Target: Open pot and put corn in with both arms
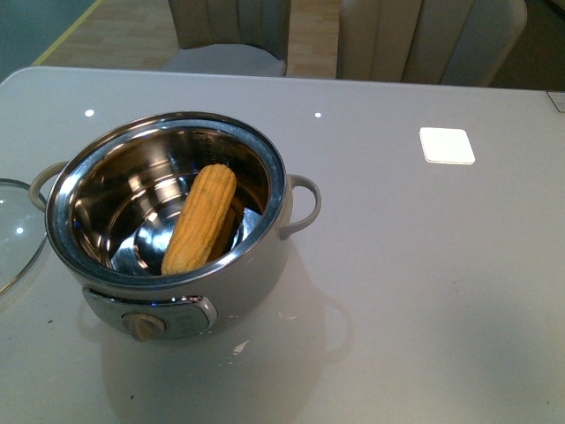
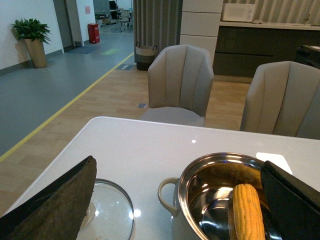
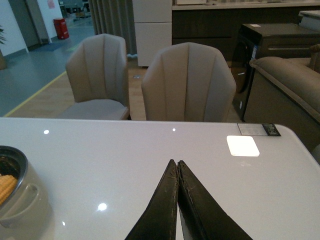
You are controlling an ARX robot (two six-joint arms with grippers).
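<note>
The cream-white pot (image 1: pixel 265 265) stands open on the white table, left of centre in the front view, knob facing me. The yellow-orange corn (image 1: pixel 200 218) lies slanted inside its steel bowl. The glass lid (image 1: pixel 13 234) lies flat on the table just left of the pot. No arm shows in the front view. In the left wrist view my left gripper (image 2: pixel 180 172) is open and empty, its fingers (image 2: pixel 55 205) wide apart over the lid (image 2: pixel 112 210) and the pot (image 2: pixel 212 180), with the corn (image 2: pixel 247 212) in sight. My right gripper (image 3: pixel 177 162) is shut and empty over bare table, right of the pot (image 3: pixel 22 200).
A white square patch (image 1: pixel 447 145) lies on the table at the far right. Two beige chairs (image 1: pixel 433 35) stand behind the table's far edge. The table (image 1: pixel 424 291) is bare to the right of the pot.
</note>
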